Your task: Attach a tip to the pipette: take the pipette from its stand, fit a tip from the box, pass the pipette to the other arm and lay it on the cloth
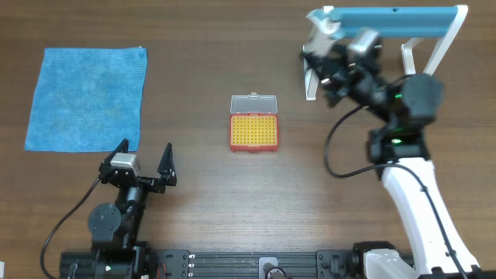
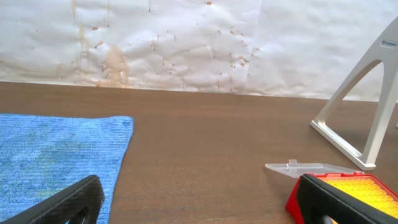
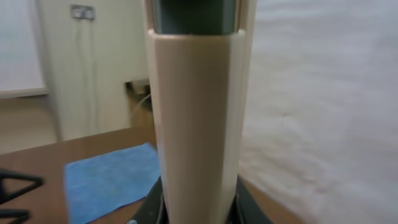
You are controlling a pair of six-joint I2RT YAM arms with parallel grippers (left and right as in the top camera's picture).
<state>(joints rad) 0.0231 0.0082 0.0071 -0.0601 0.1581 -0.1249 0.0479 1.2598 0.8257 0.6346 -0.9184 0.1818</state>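
Observation:
The cream pipette (image 3: 198,112) stands upright between the dark fingers (image 3: 244,200) of my right gripper (image 3: 198,208), which hug it on both sides. From above, my right gripper (image 1: 332,66) is at the left end of the white stand with a blue top bar (image 1: 403,19), with the pipette (image 1: 318,39) there. The tip box (image 1: 253,130), red with yellow tips and its clear lid open, sits mid-table. A blue cloth (image 1: 85,99) lies at the far left. My left gripper (image 1: 145,159) rests open and empty near its base, below the cloth.
The left wrist view shows the cloth (image 2: 56,155), the tip box (image 2: 360,190) and the stand's leg (image 2: 367,112) on bare brown wood. A white papered wall (image 2: 186,43) backs the table. Open table lies between cloth and box.

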